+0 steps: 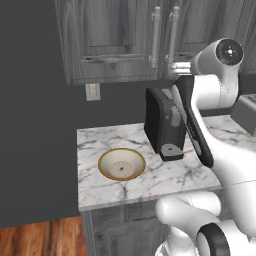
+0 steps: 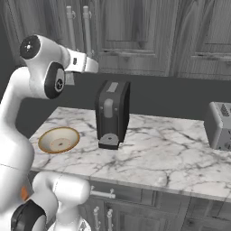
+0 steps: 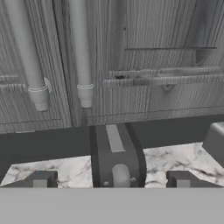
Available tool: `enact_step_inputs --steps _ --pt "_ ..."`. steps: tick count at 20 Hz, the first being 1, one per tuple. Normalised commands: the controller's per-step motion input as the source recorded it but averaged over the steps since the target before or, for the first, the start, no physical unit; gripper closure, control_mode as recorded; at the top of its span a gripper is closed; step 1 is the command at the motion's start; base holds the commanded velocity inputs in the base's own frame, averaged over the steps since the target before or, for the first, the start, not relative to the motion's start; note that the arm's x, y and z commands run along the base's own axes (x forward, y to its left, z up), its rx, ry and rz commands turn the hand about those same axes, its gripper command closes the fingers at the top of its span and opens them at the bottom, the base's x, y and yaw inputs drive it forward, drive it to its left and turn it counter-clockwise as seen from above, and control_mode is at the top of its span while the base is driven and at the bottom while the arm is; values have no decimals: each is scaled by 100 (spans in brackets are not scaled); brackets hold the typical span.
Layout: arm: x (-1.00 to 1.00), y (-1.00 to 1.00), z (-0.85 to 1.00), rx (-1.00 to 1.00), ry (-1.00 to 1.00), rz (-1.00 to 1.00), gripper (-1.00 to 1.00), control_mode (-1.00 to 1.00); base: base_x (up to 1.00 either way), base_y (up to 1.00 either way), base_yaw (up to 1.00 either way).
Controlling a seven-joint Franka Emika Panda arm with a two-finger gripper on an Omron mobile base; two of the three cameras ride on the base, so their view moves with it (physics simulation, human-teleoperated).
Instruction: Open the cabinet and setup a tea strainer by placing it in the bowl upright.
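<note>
The cabinet (image 1: 115,45) hangs on the wall above the counter (image 1: 150,175), and both of its doors look shut; the strainer is not to be seen, so presumably it sits inside.

Going left to right in the left base view: the bowl (image 1: 121,164) rests empty on the marble near the counter's left front, rim up. Just to its right stands a dark coffee machine (image 1: 162,125), apart from the bowl. Above the machine the two long bar handles (image 1: 155,37) run down the meeting edges of the cabinet doors, and the arm reaches up toward them. A toaster (image 2: 219,125) sits far right on the counter.

In the hand view the two handles show at upper left, the left handle (image 3: 28,52) and the right handle (image 3: 82,52) side by side, with the coffee machine below. The gripper (image 3: 111,180) has its fingertips spread wide, with nothing between them, and is not touching either handle.

My judgement: the opening step is in hand and barely begun. The next move calls for lifting and shifting the hand until one bar lies between the fingers, closing on it, then pulling outward along the door's arc. Only then can the strainer be found.
</note>
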Motion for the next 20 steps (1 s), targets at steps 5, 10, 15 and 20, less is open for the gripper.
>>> enact_step_inputs --steps 5,10,15,20 --pt "1 -30 53 30 0 -8 -100 -100 0 0 0" --pt "-10 -3 39 17 4 5 -100 -100 0 0 0" --pt "-26 2 32 1 0 11 -100 -100 0 0 0" --pt "14 14 3 -10 0 13 -100 -100 0 0 0"
